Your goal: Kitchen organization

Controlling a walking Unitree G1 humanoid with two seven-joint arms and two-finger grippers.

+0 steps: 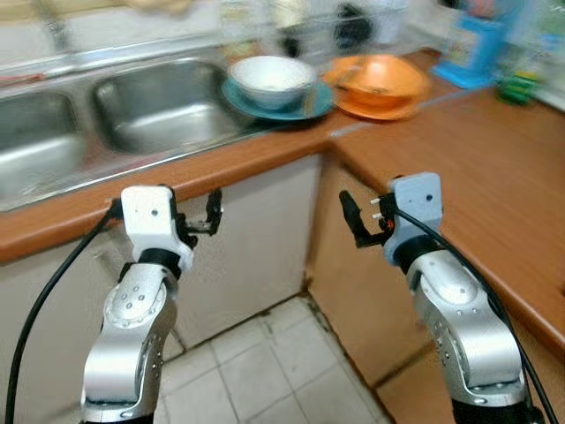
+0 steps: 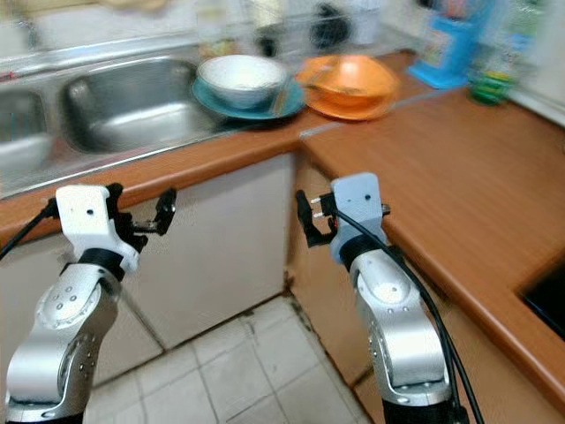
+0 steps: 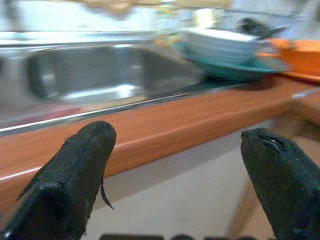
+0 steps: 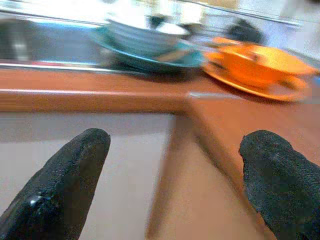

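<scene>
A white bowl [image 1: 272,78] sits on a teal plate [image 1: 240,99] on the counter just right of the sink. Beside it an orange bowl [image 1: 381,76] rests on an orange plate [image 1: 388,111]. Both arms are raised in front of the cabinet, the grippers just above the counter's height. My left gripper [image 1: 212,212] is open and empty, facing the sink's front edge; its fingers [image 3: 82,170] stand wide apart. My right gripper [image 1: 357,221] is open and empty too, facing the inner corner of the counter, with the dishes beyond its fingers [image 4: 70,175].
A double steel sink [image 1: 53,132] is set in the wooden L-shaped counter [image 1: 477,168], which runs along my right. A blue object [image 1: 481,49] and a green bottle [image 1: 516,84] stand at the back right. A dish rack [image 1: 353,26] is behind the plates. Tiled floor [image 1: 265,371] lies below.
</scene>
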